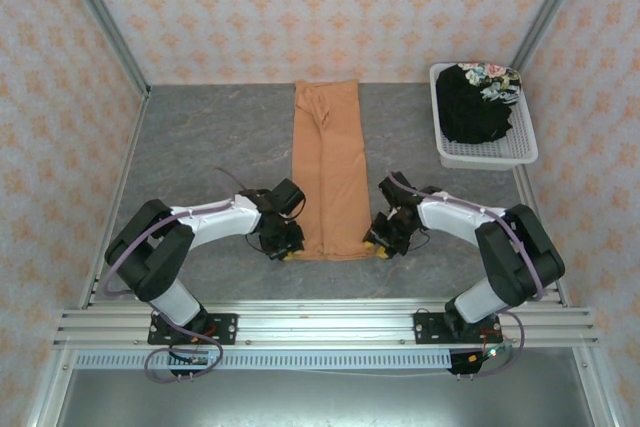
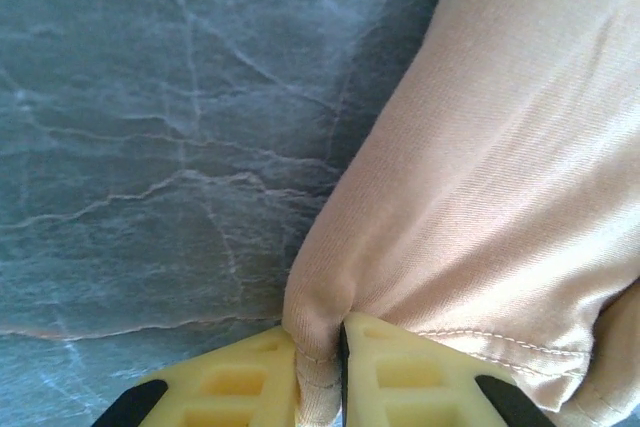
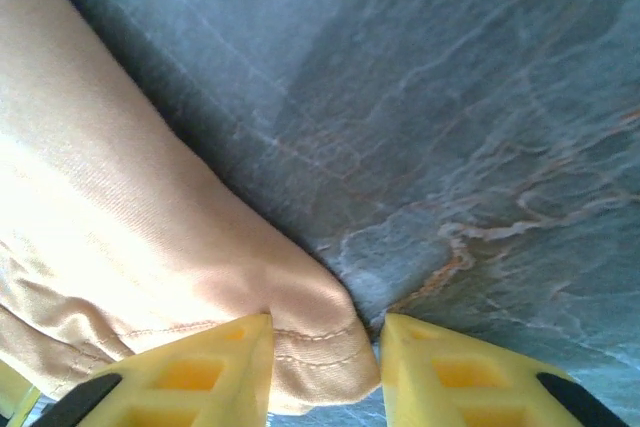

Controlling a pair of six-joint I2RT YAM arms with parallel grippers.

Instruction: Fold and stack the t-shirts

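We count two t-shirts: one orange t-shirt (image 1: pixel 328 172) and one black t-shirt (image 1: pixel 475 107). We see one white basket (image 1: pixel 487 155) and one grey table (image 1: pixel 200 147). We count two robot arms, one left arm (image 1: pixel 200 222) and one right arm (image 1: pixel 460 215). Each arm has two yellow fingers (image 2: pixel 230 387), so we count four fingers in all.

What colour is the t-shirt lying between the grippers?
Plain light orange t-shirt; best seen in the top external view.

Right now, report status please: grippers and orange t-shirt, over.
Left gripper shut on orange t-shirt, near corner. Right gripper open, astride the other near corner. Shirt lies in a long folded strip. Nothing in the way; black t-shirt sits in white basket.
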